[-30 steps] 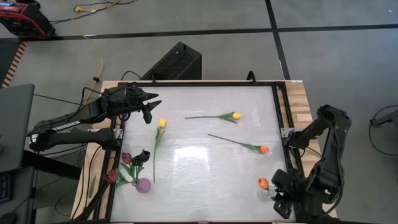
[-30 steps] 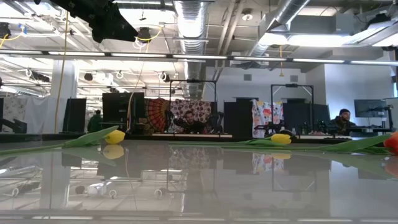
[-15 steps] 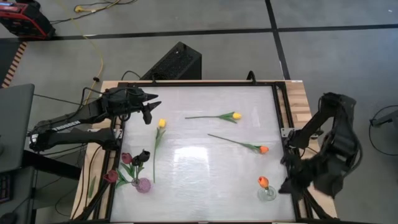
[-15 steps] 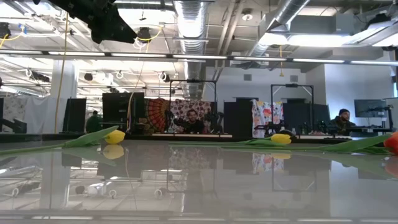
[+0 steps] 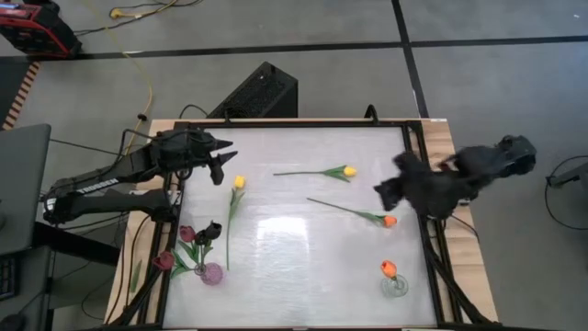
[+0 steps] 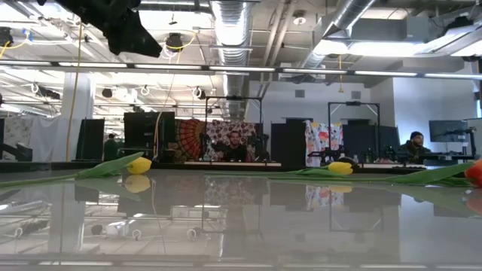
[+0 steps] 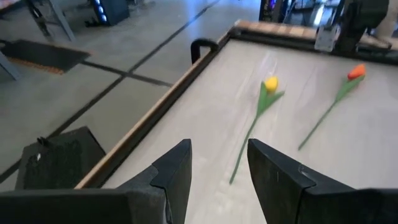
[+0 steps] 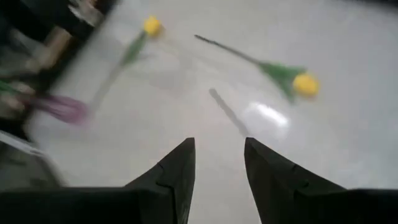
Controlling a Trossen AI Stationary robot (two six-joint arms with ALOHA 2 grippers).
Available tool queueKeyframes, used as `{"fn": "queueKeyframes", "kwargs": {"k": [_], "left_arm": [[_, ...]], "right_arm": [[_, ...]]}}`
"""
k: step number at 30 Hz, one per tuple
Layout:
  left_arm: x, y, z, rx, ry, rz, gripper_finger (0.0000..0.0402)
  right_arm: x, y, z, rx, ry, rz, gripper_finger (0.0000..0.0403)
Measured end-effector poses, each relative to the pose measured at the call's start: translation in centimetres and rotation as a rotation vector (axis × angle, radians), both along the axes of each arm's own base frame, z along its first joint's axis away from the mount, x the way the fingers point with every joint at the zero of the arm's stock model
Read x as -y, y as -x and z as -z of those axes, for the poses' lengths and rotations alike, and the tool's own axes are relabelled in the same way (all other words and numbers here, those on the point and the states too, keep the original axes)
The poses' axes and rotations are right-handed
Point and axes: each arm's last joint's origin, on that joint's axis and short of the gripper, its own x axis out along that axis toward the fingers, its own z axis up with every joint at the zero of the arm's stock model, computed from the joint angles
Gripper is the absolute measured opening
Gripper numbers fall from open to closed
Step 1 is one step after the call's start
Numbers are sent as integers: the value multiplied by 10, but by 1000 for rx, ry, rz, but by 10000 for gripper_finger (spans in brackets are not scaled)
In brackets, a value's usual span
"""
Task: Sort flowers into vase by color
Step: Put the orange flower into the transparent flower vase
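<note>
My right gripper (image 5: 384,195) has its jaws apart with nothing between them — a second ago it sat low by the clear vase (image 5: 395,286) at the near right corner, and it has since swung up over the table. It now hangs just beside the loose orange tulip (image 5: 390,221), which looks like my next pick. The clear vase already holds one orange flower (image 5: 389,268), so that drop seems done.

My left gripper (image 5: 218,158) — jaws apart, empty — has not moved; it waits over the far left of the table (image 5: 303,257), near the yellow tulip (image 5: 239,182) lying there. A second yellow tulip (image 5: 348,171) lies near the far middle, well apart from the first.

The purple vase (image 5: 212,273) at the near left holds the dark flowers (image 5: 188,235).

Left to sort, as I judge it: one orange, two yellow. I see no vase for the yellows.
</note>
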Motion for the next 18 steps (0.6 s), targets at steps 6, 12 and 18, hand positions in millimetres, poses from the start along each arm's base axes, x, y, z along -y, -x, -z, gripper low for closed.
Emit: {"fn": "queueKeyframes", "kwargs": {"k": [6, 12, 18], "left_arm": [[1, 2, 6, -61, 25, 0, 146], [2, 2, 7, -65, 49, 37, 146], [2, 2, 7, -59, 60, 42, 146]], "right_arm": [[19, -47, 38, -242, 168, -176, 164], [18, -79, 99, -387, 128, -415, 164], [36, -86, 147, -460, 20, -450, 164]]}}
